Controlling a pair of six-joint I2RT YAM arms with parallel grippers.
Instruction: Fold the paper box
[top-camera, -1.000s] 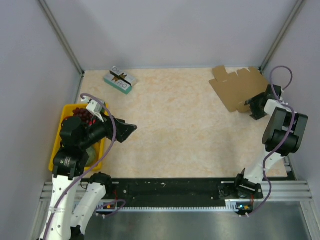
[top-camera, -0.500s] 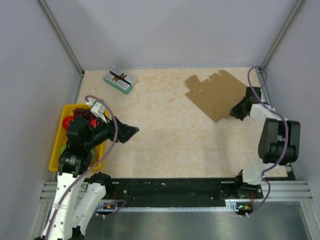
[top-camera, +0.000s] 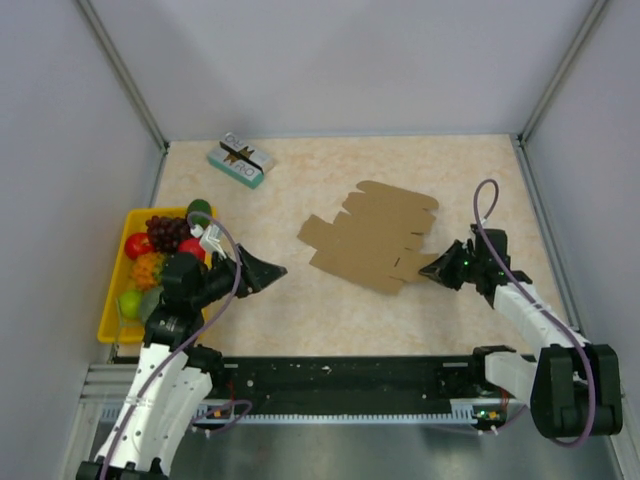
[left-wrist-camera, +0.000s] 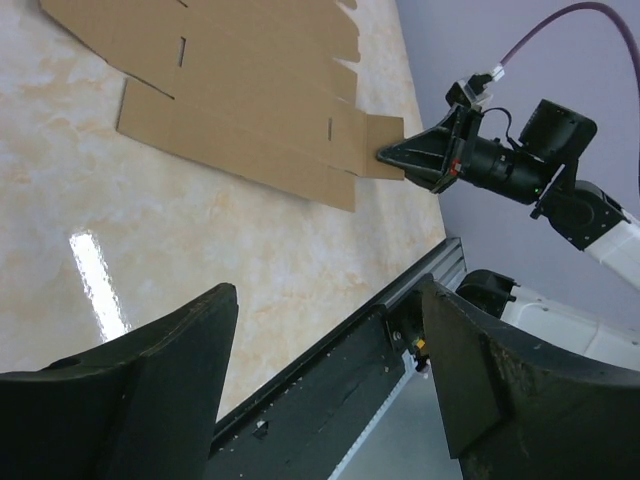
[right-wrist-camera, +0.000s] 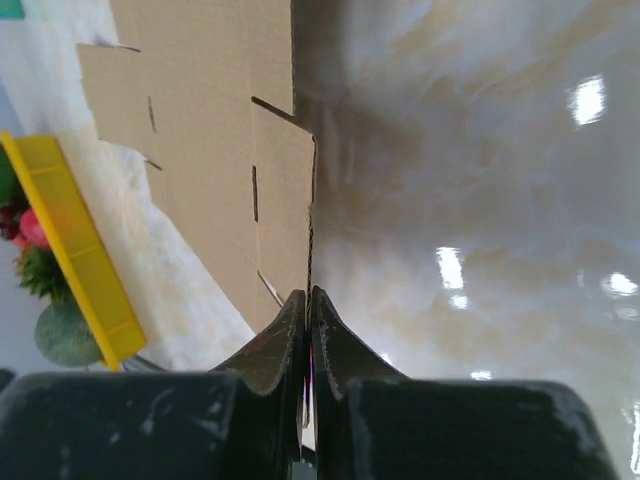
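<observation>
The paper box is a flat, unfolded piece of plain brown cardboard. It has tabs along its far edge, short slits cut in the panels and stepped flaps on the near side, and it lies about mid-table, skewed so its long edges run roughly from 10 to 4 o'clock. My right gripper is pinched shut on the small tab at the sheet's 4 o'clock corner, with the thin card edge caught between the fingertips. My left gripper hangs off the sheet at about its 8 o'clock, jaws spread wide and holding nothing. As I read it, the step in hand is getting the sheet placed for both arms. I'd keep the pinch low so the card slides flat and doesn't buckle, and bring the open left jaws onto the near flap before creasing anything. A one-corner hold will let thin card swing or tear at a slit. The yellow tray of fruit sits at the table's 9 o'clock edge and the printed box at 11 o'clock, both well apart from the sheet.
</observation>
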